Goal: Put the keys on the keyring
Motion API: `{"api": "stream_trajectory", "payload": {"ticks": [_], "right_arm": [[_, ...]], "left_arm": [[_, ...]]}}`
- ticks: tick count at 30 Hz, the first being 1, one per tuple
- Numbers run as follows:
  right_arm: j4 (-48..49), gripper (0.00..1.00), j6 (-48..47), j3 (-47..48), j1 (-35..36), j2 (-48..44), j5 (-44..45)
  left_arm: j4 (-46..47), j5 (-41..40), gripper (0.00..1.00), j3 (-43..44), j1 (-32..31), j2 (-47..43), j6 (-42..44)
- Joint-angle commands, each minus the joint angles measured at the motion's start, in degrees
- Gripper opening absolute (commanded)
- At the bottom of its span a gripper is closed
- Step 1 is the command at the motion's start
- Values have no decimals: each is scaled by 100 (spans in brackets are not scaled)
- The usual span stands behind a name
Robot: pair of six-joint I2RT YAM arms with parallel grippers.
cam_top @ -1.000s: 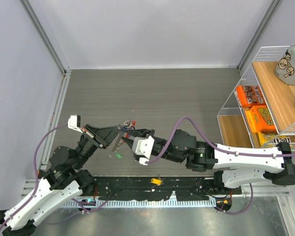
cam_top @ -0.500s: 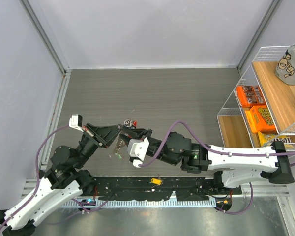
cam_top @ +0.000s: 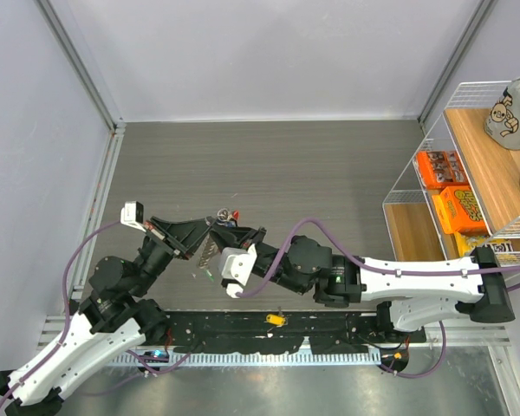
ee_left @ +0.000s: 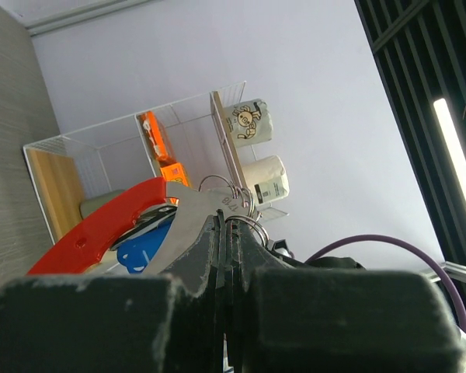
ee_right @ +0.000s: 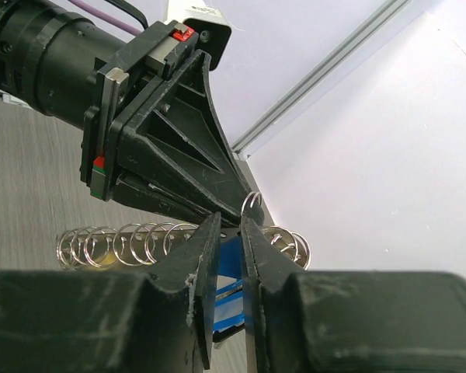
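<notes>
My left gripper (cam_top: 210,226) is shut on the keyring (ee_left: 234,196), and the silvery chain (cam_top: 210,251) hangs from it above the table. In the left wrist view its fingertips (ee_left: 252,241) pinch the thin ring beside a silver key blade (ee_left: 188,227), a red tag (ee_left: 101,221) and a blue tag (ee_left: 144,247). My right gripper (cam_top: 234,234) meets the left one tip to tip. In the right wrist view its jaws (ee_right: 231,221) stand a narrow gap apart around the blue tag (ee_right: 231,260), with the chain (ee_right: 124,242) strung across behind. A green-tagged key (cam_top: 207,276) hangs at the chain's lower end.
A small yellow fitting (cam_top: 277,319) lies on the black rail near the arm bases. A wire shelf (cam_top: 416,165) with orange boxes (cam_top: 455,208) stands at the right edge. Grey walls close the table at the back and left.
The right arm's wrist has swung left and nearer, its fingers staying at the left gripper's tip. The left arm and the hanging chain have hardly moved.
</notes>
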Motion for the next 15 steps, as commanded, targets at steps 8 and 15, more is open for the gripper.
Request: {"api": "stream_trajectory", "payload": {"ticks": [8,15], "right_arm": [[845,13,-545,139,-5,282,597],[1231,5,-1089,112,-5,388,1010]], "left_arm": [[800,623,0,19,-44,104,-90],[994,685,0,-34,-44,131,-90]]}}
